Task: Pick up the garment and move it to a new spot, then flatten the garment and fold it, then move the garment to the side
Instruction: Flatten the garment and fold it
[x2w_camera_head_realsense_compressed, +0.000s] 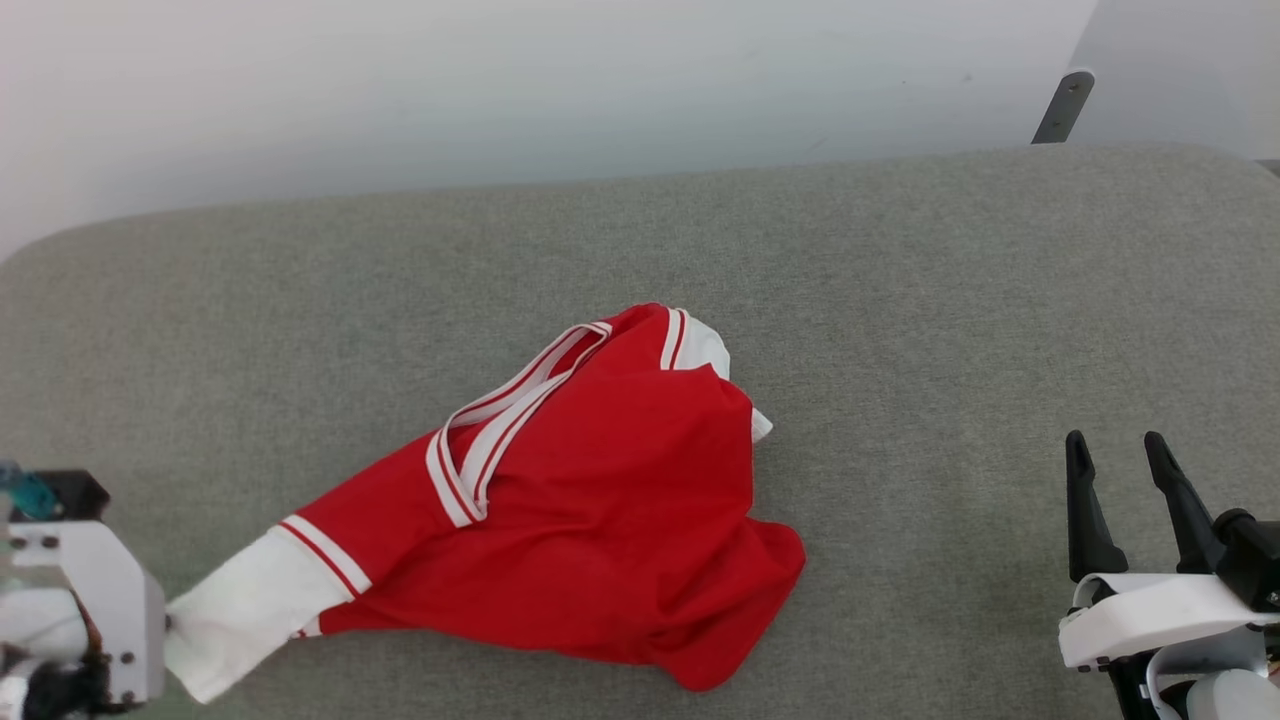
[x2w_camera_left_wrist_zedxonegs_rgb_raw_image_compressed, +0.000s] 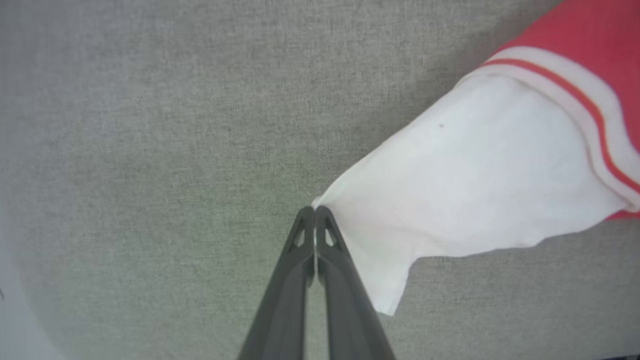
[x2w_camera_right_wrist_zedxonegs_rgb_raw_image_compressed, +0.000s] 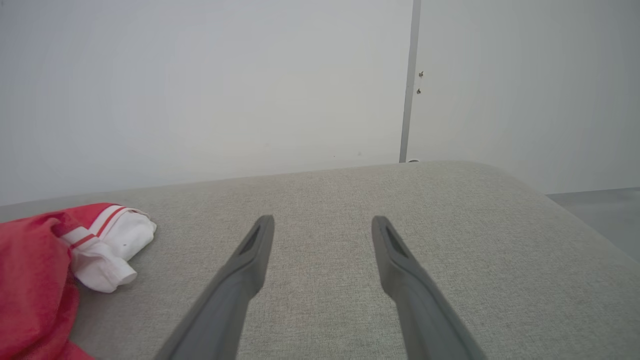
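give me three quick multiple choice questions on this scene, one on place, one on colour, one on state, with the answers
1. Where does the left gripper meet the crumpled red jersey garment?
A the striped collar
B the edge of a white sleeve
C the red hem

2. What colour is the padded fabric surface under it?
A grey
B blue
C black

3. How does the right gripper stand?
A shut on cloth
B shut, empty
C open, empty

Answers:
1 B: the left wrist view shows shut fingertips pinching the sleeve's corner.
2 A: grey cloth lies all round the garment.
3 C: its fingers are spread over bare surface.
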